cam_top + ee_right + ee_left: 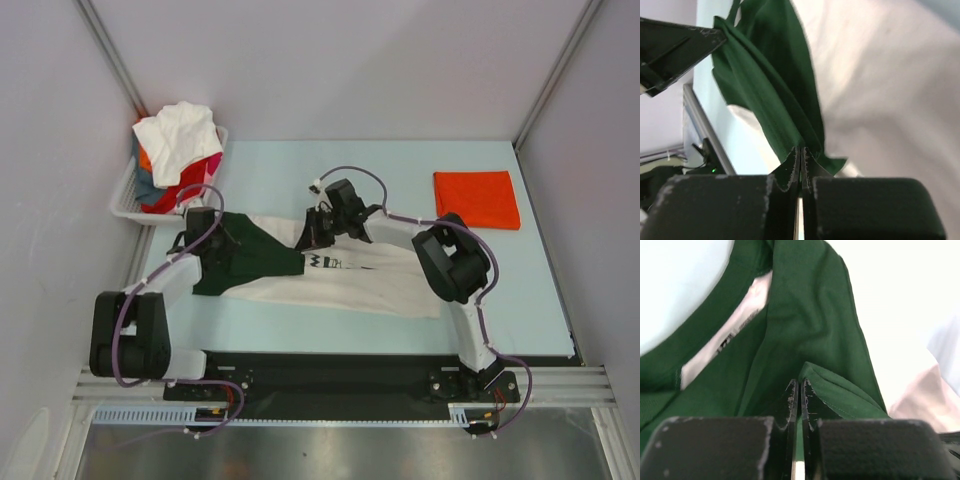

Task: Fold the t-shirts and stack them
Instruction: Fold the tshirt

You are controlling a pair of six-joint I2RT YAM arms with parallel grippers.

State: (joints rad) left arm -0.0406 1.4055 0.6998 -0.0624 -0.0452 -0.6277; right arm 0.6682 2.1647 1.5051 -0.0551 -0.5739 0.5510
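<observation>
A cream t-shirt (375,285) with dark green shoulders (250,265) lies spread across the middle of the table. My left gripper (220,250) is down on its green left end and is shut on a raised fold of green cloth (830,385). My right gripper (313,238) is at the right end of the shirt's green part, shut on a pinched ridge of green fabric (775,90), with cream cloth (880,90) beside it. A folded orange-red t-shirt (477,198) lies flat at the back right. More t-shirts (180,140), white, red and pink, are heaped in the basket.
The white slotted basket (125,203) stands at the back left corner of the table, close to the left arm. Grey walls enclose the pale blue table top (270,170) on three sides. The black rail with both arm bases (330,375) runs along the near edge.
</observation>
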